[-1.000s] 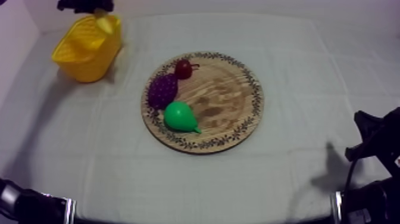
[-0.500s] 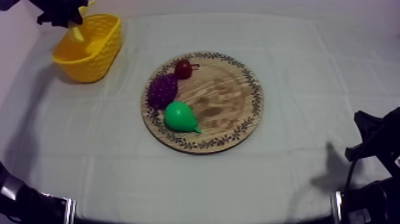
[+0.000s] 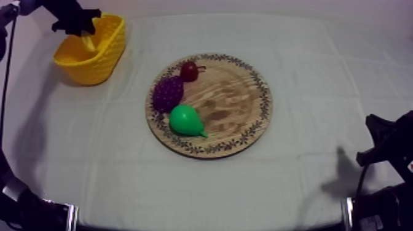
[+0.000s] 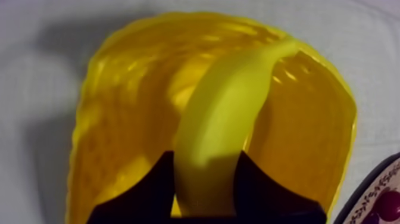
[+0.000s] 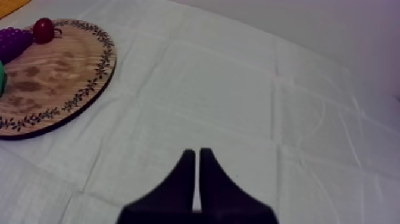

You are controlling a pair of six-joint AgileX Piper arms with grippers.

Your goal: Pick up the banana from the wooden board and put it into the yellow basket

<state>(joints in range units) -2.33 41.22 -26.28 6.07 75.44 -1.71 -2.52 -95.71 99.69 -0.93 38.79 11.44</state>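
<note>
My left gripper (image 3: 81, 31) hangs over the yellow basket (image 3: 106, 56) at the table's far left, opening around the banana (image 3: 90, 42). Seen from the left wrist, the banana (image 4: 223, 125) sits between the two black fingers (image 4: 153, 190) and points down into the basket (image 4: 309, 137). The round wooden board (image 3: 236, 101) lies mid-table with a bunch of grapes (image 3: 167, 93), a small red fruit (image 3: 189, 70) and a green pear (image 3: 185, 120) on its left half. My right gripper (image 5: 197, 158) is shut on nothing, low over the cloth to the right of the board (image 5: 50, 77).
The right arm (image 3: 384, 156) rests at the table's near right edge. Bare cloth spreads around the board and toward the back wall. The basket stands close to the table's far left corner.
My left gripper has carried the banana from the basket's far rim leftward, then down over the basket's opening. The right arm and the fruit on the board have not moved.
</note>
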